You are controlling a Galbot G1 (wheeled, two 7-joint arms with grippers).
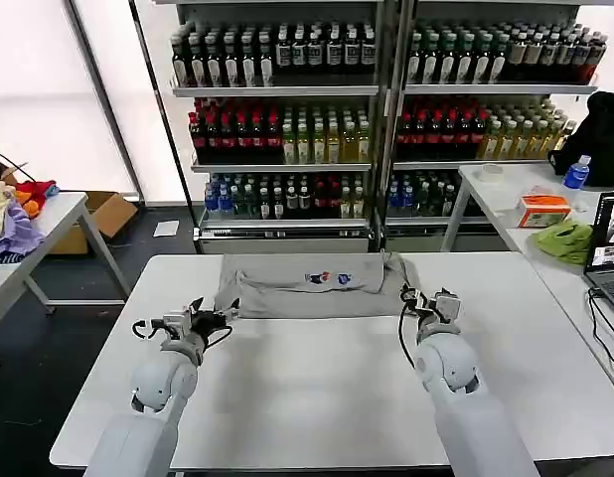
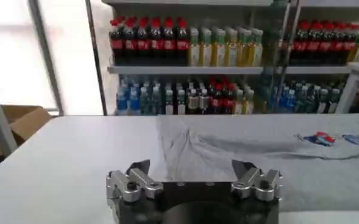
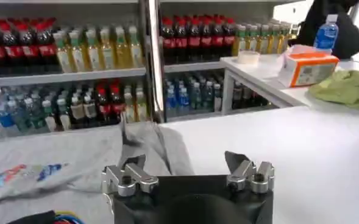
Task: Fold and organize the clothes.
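This looks like a mock shop set up as a test lab: metal shelves stocked with rows of bottled drinks stand behind white worktops, with a laptop on one side.

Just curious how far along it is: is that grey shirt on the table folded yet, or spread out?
Partly folded: the grey shirt lies as a flat wide band with its chest print facing up, edges still rumpled.

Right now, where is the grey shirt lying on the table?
In the head view, the grey shirt lies spread across the far middle of the white table, between the left gripper and the right gripper, in front of the drink shelves.
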